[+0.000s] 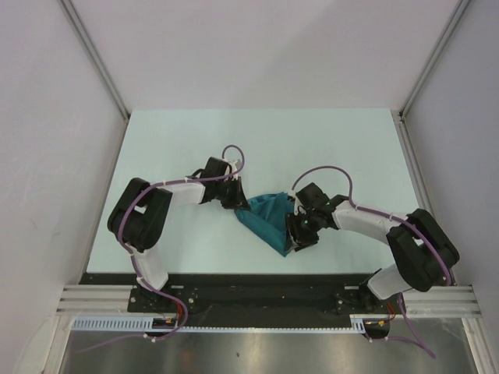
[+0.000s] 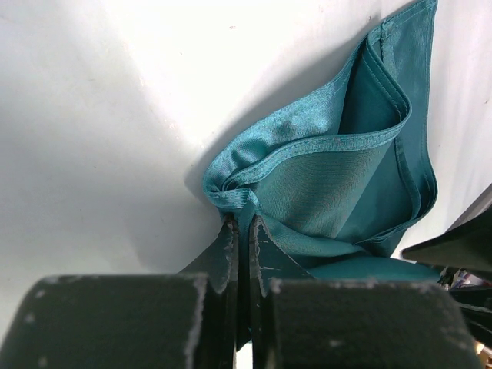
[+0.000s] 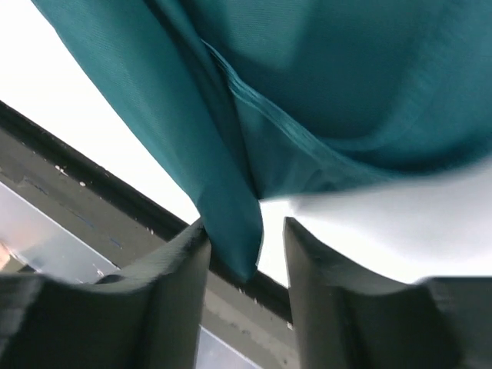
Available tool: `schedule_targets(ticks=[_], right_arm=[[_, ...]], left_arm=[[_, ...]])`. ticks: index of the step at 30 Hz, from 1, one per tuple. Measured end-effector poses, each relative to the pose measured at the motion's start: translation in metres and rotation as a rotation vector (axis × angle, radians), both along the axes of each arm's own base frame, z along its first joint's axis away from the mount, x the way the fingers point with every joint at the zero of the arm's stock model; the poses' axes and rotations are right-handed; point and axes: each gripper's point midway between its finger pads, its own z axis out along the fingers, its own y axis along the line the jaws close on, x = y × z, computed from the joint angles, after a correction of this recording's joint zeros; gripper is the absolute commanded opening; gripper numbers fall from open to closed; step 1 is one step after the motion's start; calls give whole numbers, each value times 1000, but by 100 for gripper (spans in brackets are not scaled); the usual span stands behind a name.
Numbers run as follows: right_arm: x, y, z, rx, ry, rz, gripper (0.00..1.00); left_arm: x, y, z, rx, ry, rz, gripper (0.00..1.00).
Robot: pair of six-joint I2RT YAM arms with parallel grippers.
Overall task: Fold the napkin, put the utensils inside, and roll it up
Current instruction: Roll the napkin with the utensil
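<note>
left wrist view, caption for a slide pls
Left gripper shut on the bunched teal napkin, its hemmed layers fanning out against the white table.

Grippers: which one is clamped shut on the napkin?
The left gripper, its fingers pinched together on the napkin. The right gripper has its fingers apart, with a napkin corner hanging between them.

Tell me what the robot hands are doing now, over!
Left fingers shut on bunched teal napkin. Right fingers apart, napkin corner hanging between them. Nothing seen in the way. Over.
</note>
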Motion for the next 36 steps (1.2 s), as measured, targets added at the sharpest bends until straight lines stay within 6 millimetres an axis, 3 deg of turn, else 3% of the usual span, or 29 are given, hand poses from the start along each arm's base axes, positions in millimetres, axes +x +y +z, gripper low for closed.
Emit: schedule_targets(ticks=[3,7,12,15,18,22,27,36], right_arm=[[3,-12,10,-34,-11,-32,63],[13,-19,37,-60,-75,-53,71],[27,11,83,-48,-273,40,79],[26,35,96,-51,-408,140,80],[24,55,91,-81,-515,230,80],[33,72,65,-176,-619,322,80],[39,84,38,-257,-681,413,78],[49,94,15,-282,-711,458,74]], left_arm=[[0,0,0,1,3,0,0],[0,0,0,2,7,-1,0],[0,0,0,1,10,-2,0],[0,0,0,2,10,-2,0],[1,-1,0,2,13,-2,0],[1,-1,0,2,24,-4,0],[1,-1,0,5,31,-4,0],[3,-3,0,5,45,-9,0]])
